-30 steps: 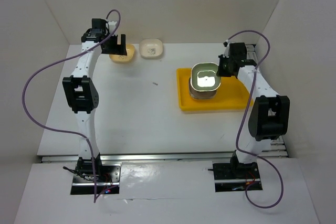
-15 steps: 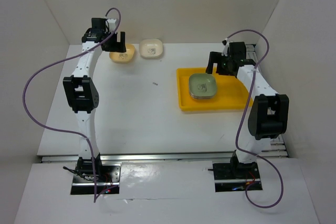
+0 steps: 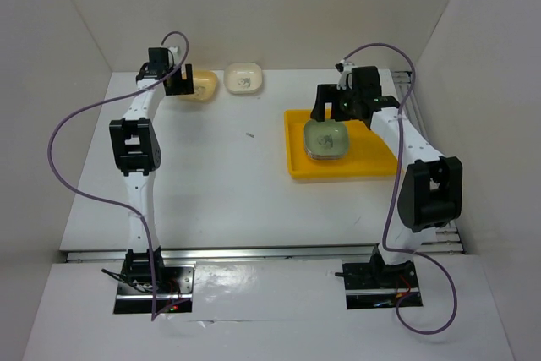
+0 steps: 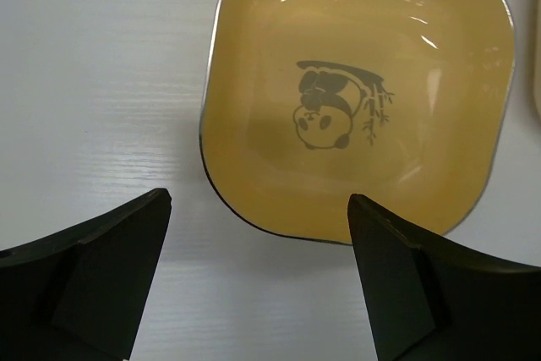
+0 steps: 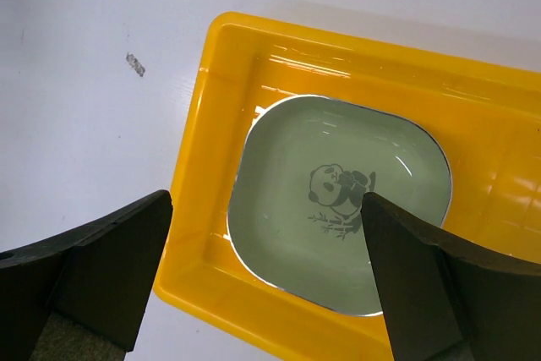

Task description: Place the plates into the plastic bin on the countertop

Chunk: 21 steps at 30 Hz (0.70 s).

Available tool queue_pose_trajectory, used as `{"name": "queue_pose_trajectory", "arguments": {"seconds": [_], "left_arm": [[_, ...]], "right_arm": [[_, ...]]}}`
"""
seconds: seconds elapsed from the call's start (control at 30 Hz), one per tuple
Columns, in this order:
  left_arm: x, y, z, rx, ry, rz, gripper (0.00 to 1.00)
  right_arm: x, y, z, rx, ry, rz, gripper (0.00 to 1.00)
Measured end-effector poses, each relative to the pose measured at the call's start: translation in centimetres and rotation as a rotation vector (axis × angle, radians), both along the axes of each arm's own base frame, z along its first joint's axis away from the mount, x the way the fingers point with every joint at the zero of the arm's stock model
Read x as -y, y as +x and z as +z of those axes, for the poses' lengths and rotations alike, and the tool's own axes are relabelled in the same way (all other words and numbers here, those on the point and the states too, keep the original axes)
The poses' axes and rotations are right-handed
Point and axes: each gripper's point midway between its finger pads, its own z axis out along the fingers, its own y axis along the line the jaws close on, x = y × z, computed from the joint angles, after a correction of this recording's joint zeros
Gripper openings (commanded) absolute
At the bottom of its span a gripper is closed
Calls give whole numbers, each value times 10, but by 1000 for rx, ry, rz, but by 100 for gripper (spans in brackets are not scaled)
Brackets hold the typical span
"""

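One green plate [image 5: 283, 166] visible (panda mark [image 5: 338, 194] upward) in the yellow plastic bin [image 5: 296, 57]

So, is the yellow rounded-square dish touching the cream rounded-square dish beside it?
Apart. The top view shows a strip of white countertop between the yellow rounded-square dish and the cream rounded-square dish.

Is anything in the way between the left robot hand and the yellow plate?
No, nothing visible. The open left gripper hangs right over the yellow plate, with the cream plate close beside it.
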Motion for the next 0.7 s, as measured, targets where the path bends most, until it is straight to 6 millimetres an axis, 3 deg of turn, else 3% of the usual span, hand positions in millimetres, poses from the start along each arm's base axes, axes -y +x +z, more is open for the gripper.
{"name": "queue_pose_trajectory", "arguments": {"seconds": [0.2, 0.33, 0.47, 0.5, 0.6, 0.63, 0.7], "left_arm": [[-13, 10, -12, 20, 1, 56, 96], [-16, 13, -28, 11, -3, 68, 83], [-19, 12, -41, -4, -21, 84, 53], [-19, 12, -42, -4, -27, 86, 38], [-21, 12, -40, 12, -67, 89, 5], [-21, 10, -33, 22, -88, 92, 0], [-24, -2, -17, 22, -82, 85, 0]], "right_arm": [[-6, -3, 1, 2, -12, 6, 100], [-14, -7, 3, -7, -22, 20, 100], [-21, -3, 16, 3, -25, 33, 100], [-23, 1, 20, 11, -25, 35, 100], [-31, 10, 29, 33, -21, 49, 100], [-36, 11, 30, 35, -20, 58, 100], [-53, 13, 30, 38, -19, 90, 100]]}}
